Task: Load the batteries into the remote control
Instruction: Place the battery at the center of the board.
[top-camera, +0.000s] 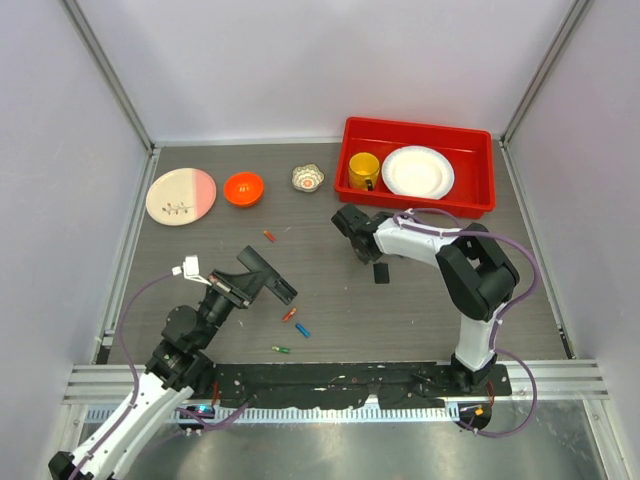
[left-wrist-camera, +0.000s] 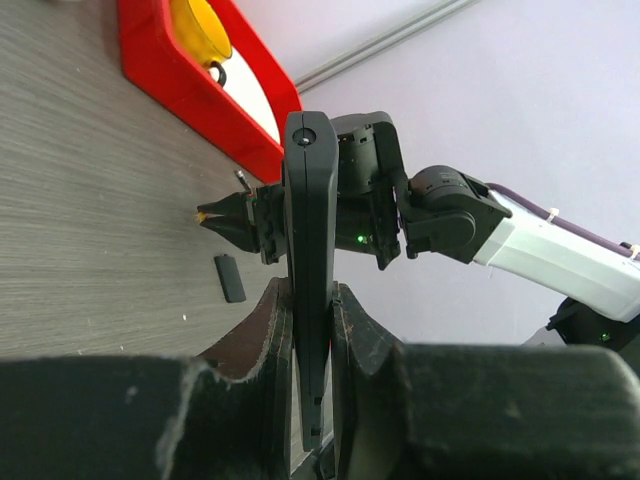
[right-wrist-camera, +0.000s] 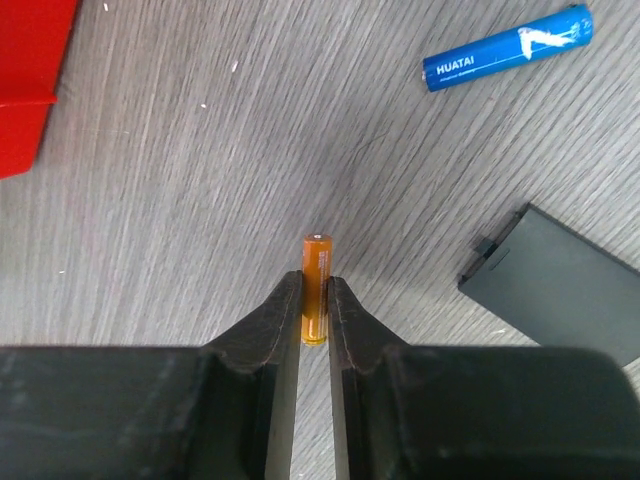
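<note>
The left end effector (left-wrist-camera: 311, 292) clamped the remote (left-wrist-camera: 310, 200). The right end effector (right-wrist-camera: 315, 288) clamped an orange battery (right-wrist-camera: 317, 255); a blue battery (right-wrist-camera: 507, 47) lay on the worktop (right-wrist-camera: 200, 150).

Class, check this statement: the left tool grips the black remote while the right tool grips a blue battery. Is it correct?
One detail is wrong. The right tool grips an orange battery, not a blue one. The right wrist view shows this, with the blue battery lying loose on the table. The left tool does grip the black remote.
</note>
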